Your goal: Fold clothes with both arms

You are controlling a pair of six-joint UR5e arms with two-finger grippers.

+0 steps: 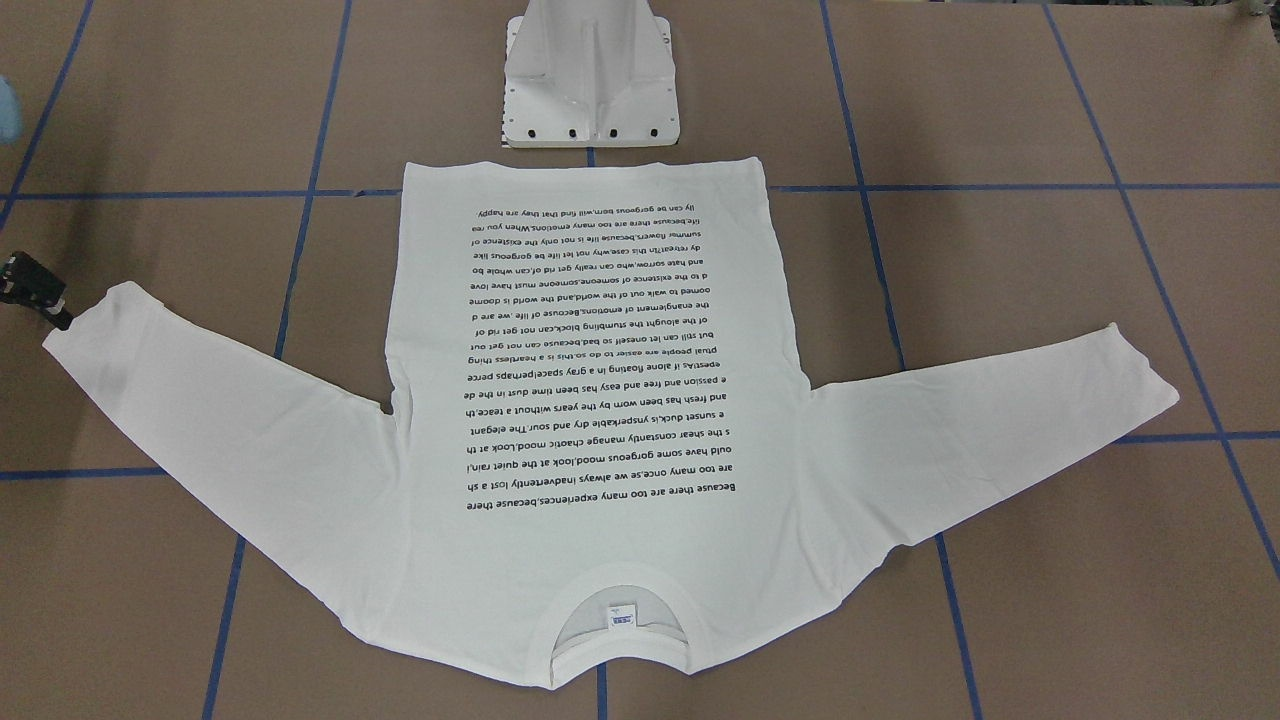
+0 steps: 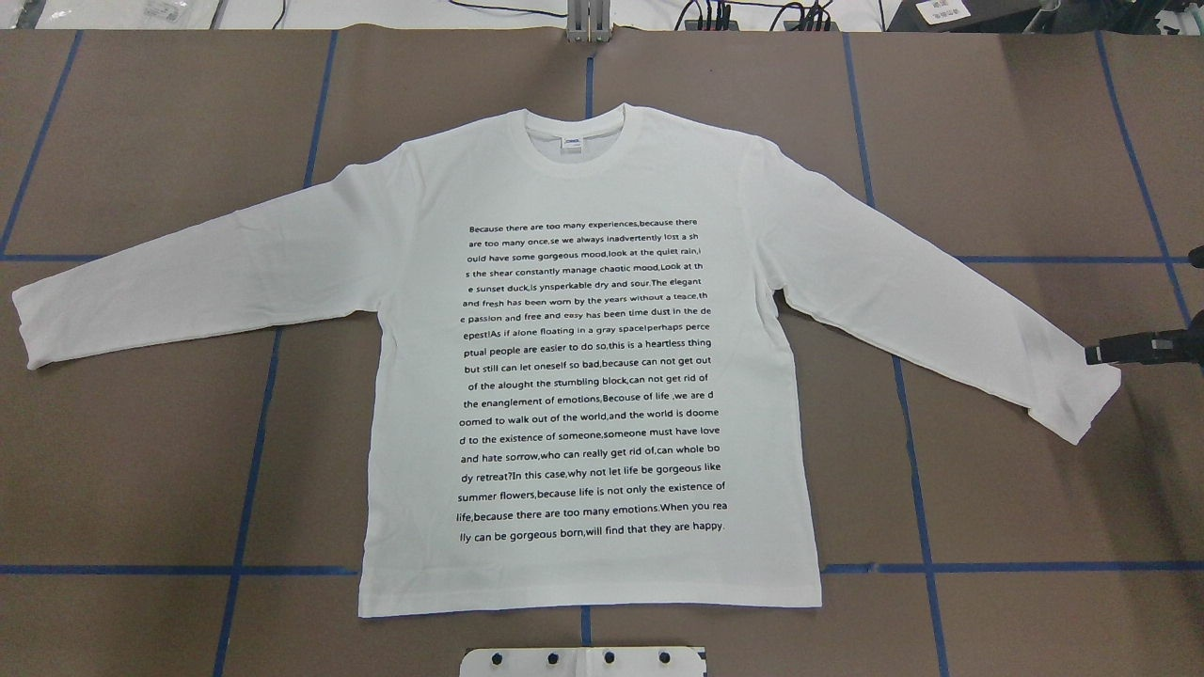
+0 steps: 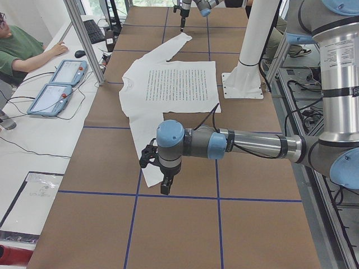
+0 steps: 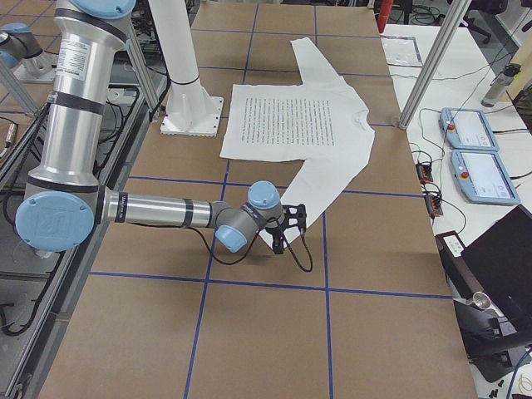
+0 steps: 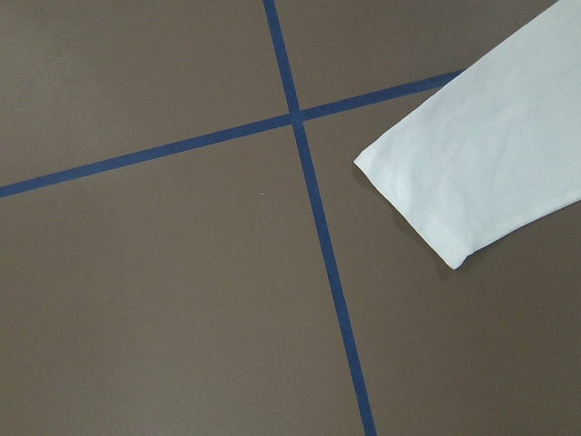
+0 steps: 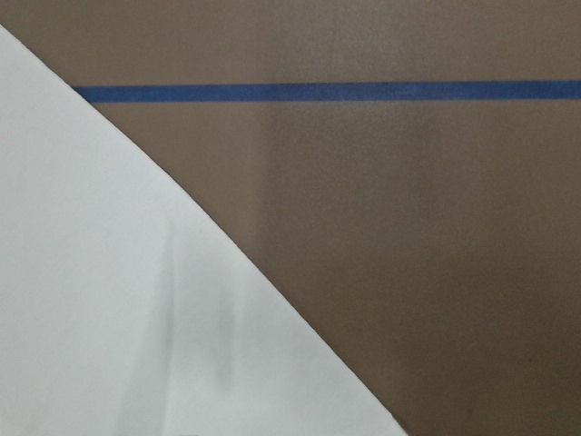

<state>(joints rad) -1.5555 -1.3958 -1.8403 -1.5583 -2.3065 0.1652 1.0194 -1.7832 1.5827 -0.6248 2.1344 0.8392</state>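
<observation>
Sleeves are what the coming move turns on. A white long-sleeved cotton T-shirt (image 2: 583, 188) with many lines of small black print lies flat and print-up in the middle of the brown paper-covered table (image 2: 141, 141). Its hem is at the robot's edge, just in front of the white metal pedestal (image 1: 590, 80), and its collar points toward the operators' edge. The body runs lengthways between those two edges. Both sleeves spread sideways and slant back toward the robot's edge.

The left sleeve (image 2: 188, 273) reaches toward the table's left end. The black two-finger left gripper (image 3: 164, 182) hangs pointing down near that cuff. Its wrist view has the cuff off to one side, so the cuff seems to lie beside the jaws rather than between them. Only the side view shows this gripper, but its jaws are parted.

The right sleeve (image 2: 941, 301) reaches toward the right end. The black right gripper (image 2: 1096, 354) comes in from that end with its tip at the cuff corner nearer the operators' edge. Contact cannot be confirmed, and the jaws are seen edge-on, but they are parted too. Each arm is the nearer one to its own sleeve. A first fold would likely carry each cuff inward along the sleeve's length toward the body.
</observation>
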